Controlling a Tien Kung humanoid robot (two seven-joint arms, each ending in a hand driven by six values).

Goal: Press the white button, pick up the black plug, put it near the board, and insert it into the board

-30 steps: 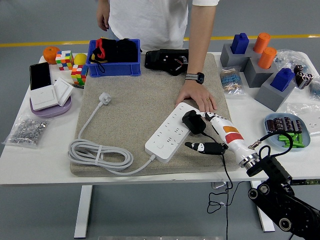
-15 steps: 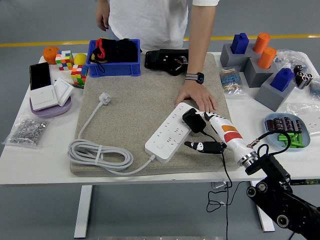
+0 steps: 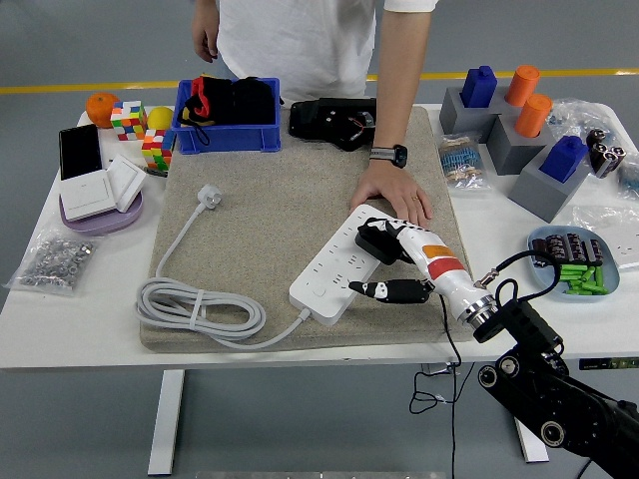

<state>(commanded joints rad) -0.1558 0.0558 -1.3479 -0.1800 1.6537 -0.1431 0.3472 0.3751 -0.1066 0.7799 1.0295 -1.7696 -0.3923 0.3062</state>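
A white power strip lies diagonally on the beige mat. My right hand, white with black fingertips, is shut on the black plug, which sits over the strip's far end. The plug's black cable runs down off the table edge. One black-tipped finger sticks out low over the strip's near side. A person's hand rests flat on the mat, touching the strip's far end. The strip's own white cord lies coiled at the mat's left. My left arm is out of view.
A blue bin and a black device stand at the back. Cubes and a purple dish with switches are at left. Grey blocks with blue and orange pegs and a blue tray of parts are at right.
My right hand has moved left and slightly away from me, carrying the black plug further over the power strip. The person's hand stays put.
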